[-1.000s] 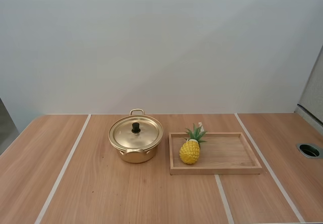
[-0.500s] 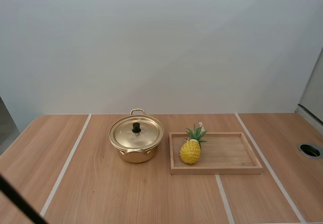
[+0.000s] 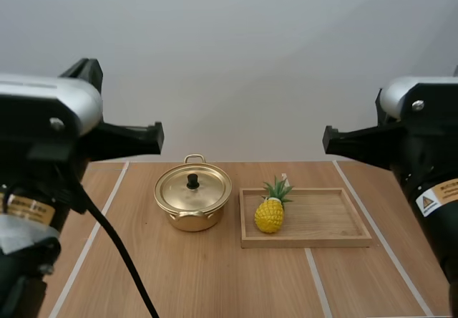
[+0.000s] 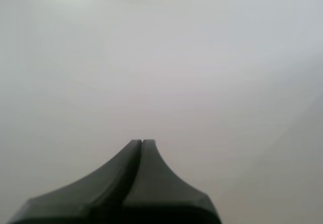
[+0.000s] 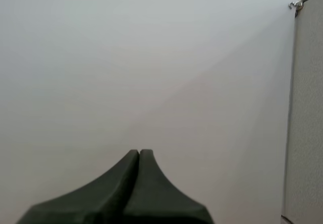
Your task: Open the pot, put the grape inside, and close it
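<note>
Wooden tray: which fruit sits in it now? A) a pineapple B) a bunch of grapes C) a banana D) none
A: a yellow pineapple with green leaves sits at the left end of the wooden tray, beside the lidded pot.

One gold metal pot (image 3: 192, 219), one yellow pineapple (image 3: 269, 215) with green leaves, one shallow rectangular wooden tray (image 3: 322, 221), two robot arms.
The pot, left of centre in the high view, has one round gold lid (image 3: 206, 193), one black knob (image 3: 192, 181) and two loop handles. The single brown wooden surface (image 3: 215, 275) shows three pale stripes. One left arm (image 3: 43, 114) stands at the left edge, one right arm (image 3: 422, 117) at the right. The left pincer (image 4: 142, 143) and right pincer (image 5: 139, 152) make two, each with two black fingers pressed together.
</note>
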You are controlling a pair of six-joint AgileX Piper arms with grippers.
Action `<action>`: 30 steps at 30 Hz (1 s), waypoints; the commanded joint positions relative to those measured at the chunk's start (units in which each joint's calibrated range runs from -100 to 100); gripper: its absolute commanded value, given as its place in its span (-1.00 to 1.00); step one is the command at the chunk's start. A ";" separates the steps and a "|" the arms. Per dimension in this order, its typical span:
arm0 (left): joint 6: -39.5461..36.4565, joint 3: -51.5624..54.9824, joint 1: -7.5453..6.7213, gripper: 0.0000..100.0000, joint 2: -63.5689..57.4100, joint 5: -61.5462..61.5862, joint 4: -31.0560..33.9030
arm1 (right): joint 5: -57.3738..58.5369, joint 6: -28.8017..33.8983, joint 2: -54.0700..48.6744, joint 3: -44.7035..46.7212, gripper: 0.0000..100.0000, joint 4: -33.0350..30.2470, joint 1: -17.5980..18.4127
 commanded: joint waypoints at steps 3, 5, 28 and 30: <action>-2.27 6.15 1.23 -1.00 -0.90 -3.64 0.03 | -1.81 0.01 -0.37 4.00 -1.00 -0.31 1.32; -2.85 8.54 1.23 -1.00 -0.90 -3.64 0.03 | -1.59 0.01 -0.37 5.65 -1.00 -0.31 1.69; -6.74 25.14 1.41 -1.00 -0.90 19.18 -1.72 | 4.15 6.54 -0.37 27.22 -1.00 -0.20 1.48; -6.80 25.14 1.41 -1.00 -0.90 21.90 -1.72 | 6.28 6.63 -0.37 27.22 -1.00 -0.20 1.48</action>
